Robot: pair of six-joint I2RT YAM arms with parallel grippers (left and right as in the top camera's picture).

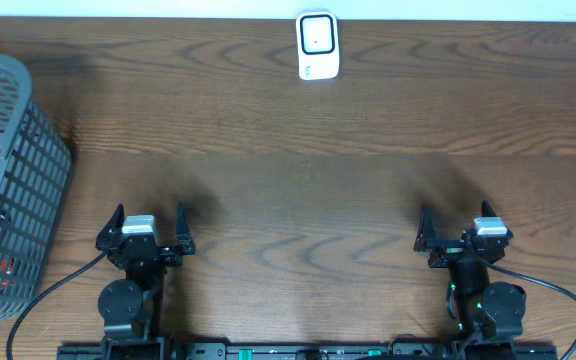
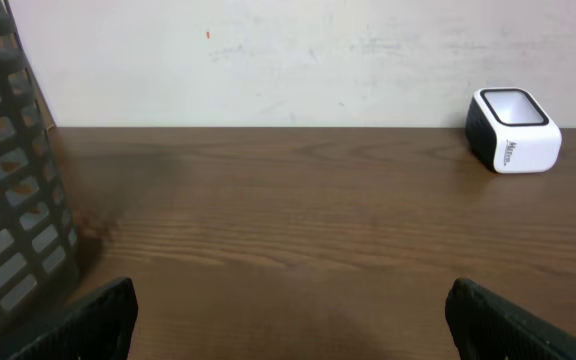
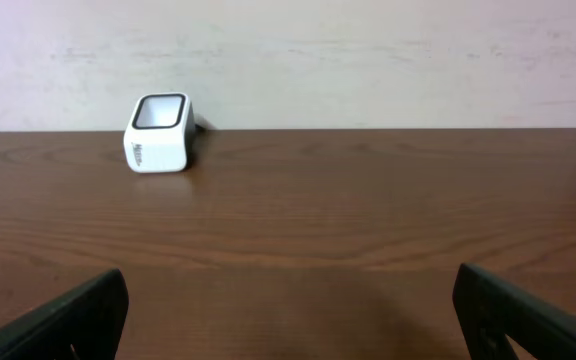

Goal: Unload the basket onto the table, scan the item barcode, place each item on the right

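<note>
You are looking at a dark brown wood-grain table that is filling nearly the whole overhead view. A small white barcode scanner with a dark-framed window on top is sitting directly on it at the far edge, near the middle and close to the pale wall. A grey slatted basket is standing on the table's left side, well apart from the scanner. Soft shadows are lying across the grain.

Soft, even light comes from above. The worktop carries faint, blurred shadows ahead of both arms and beside the basket. The white scanner looks slightly washed out. The left tool and right tool show dark and soft-edged at the frame bottoms.
</note>
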